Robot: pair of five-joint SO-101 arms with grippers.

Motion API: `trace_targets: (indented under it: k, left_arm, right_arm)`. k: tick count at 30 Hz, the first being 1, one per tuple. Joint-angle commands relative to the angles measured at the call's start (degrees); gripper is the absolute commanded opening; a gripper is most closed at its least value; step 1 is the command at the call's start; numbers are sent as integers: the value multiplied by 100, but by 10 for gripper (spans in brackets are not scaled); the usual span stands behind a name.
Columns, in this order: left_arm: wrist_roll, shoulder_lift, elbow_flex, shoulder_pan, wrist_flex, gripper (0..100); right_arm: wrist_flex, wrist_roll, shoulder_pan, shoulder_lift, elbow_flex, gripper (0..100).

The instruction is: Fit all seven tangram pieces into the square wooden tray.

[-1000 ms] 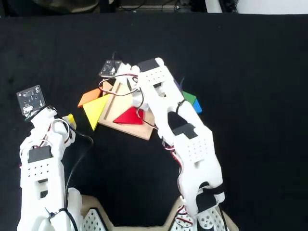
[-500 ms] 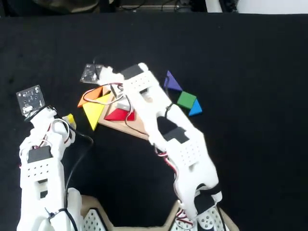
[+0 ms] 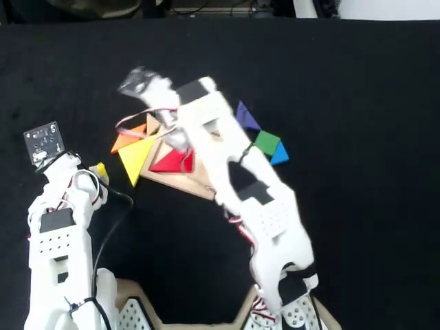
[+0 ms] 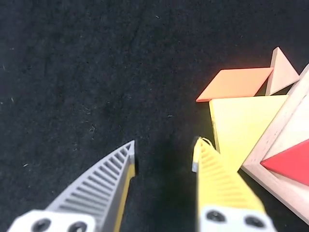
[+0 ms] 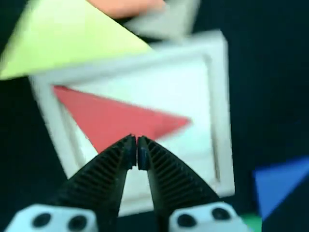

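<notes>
The little board on top of the left arm (image 3: 44,141) carries some marks, too small to read from here.

The square wooden tray (image 3: 182,180) sits turned at an angle near the middle of the black surface (image 3: 357,82), well in from every edge. Only the red triangle (image 5: 116,121) lies inside it, flat on the floor, with bare wood showing beside it. The right arm (image 3: 234,165) stretches across the tray. The right claw (image 5: 136,145) hangs over the tray with its tips pressed together and nothing between them, right above the red triangle's edge. I cannot tell whether it touches the piece.

On the side nearer the left arm, the large yellow triangle (image 4: 241,121) lies against the tray's outer rim. The orange parallelogram (image 4: 236,83) lies just beyond it, and a small plain-wood triangle (image 4: 281,72) sits at the orange piece's end, close to the tray's corner. The left claw (image 4: 164,152) is low over the surface, spread open and holding nothing. Its yellow finger (image 4: 212,174) is just beside the yellow triangle, and black cloth lies between its tips.

On the tray's other side, apart from it, three pieces lie close together. They are the purple triangle (image 3: 245,117), the green square (image 3: 267,142) and the blue triangle (image 3: 279,155).
</notes>
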Motion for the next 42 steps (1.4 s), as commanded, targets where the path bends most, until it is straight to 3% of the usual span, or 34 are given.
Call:
trace_targets:
  k: [1, 10, 21, 36, 39, 42]
  left_arm:
    - [-9, -114, -66, 66, -105, 202]
    - [-9, -114, -48, 40, -105, 202]
    - [-9, -114, -57, 31, -105, 202]
    - [-9, -114, -57, 57, -105, 202]
    - [-9, -114, -48, 57, -105, 202]
    - [-9, -114, -48, 57, -105, 202]
  right_arm:
    - [413, -149, 334, -66, -189, 11]
    - [1187, -9, -325, -13, 66, 11]
    - [835, -448, -457, 532, 347, 11]
    - [-730, -396, -360, 514, 251, 11]
    - [-721, -396, -352, 523, 145, 11]
    - [-88, -334, -316, 418, -101, 11]
